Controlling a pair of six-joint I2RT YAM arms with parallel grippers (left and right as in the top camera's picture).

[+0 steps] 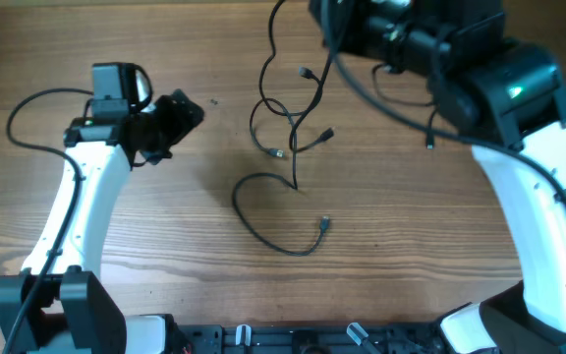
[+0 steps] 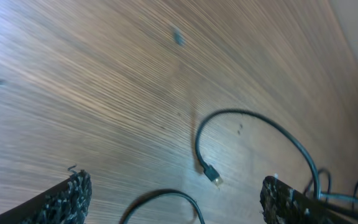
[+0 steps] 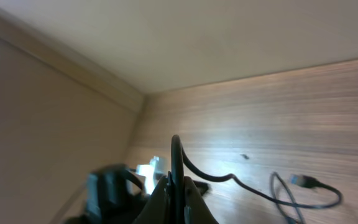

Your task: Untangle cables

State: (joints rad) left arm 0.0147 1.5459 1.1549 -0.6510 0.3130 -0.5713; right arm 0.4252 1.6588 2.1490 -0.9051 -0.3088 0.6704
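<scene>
In the middle of the table [image 1: 165,226], I see the cables [image 1: 288,133] lying in a loose black knot, with little plugs sticking out at the ends. A lone cable [image 1: 263,221] lies just below the knot, bent in a big curve, with its plug [image 1: 324,225] at the right end.

My left gripper [image 1: 187,110] sits to the left of the knot, apart from it. In the left wrist view its two fingers [image 2: 67,196] are spread wide and hold nothing. A cable end with a small silvery tip [image 2: 214,177] lies on the wood ahead of them.

My right gripper [image 3: 176,196] is pressed together on a thin black cable [image 3: 175,155] that stands up from between its fingers. From above, the big black arm [image 1: 499,88] covers that gripper, so I cannot see it there. I only see a strand climbing from the knot toward it. Another strand [image 1: 271,39] runs off the top edge of the picture.

The right wrist view is blurry. A dark lump [image 3: 104,186] and a pale shape [image 3: 149,168] at the lower left are too fuzzy for me to tell.
</scene>
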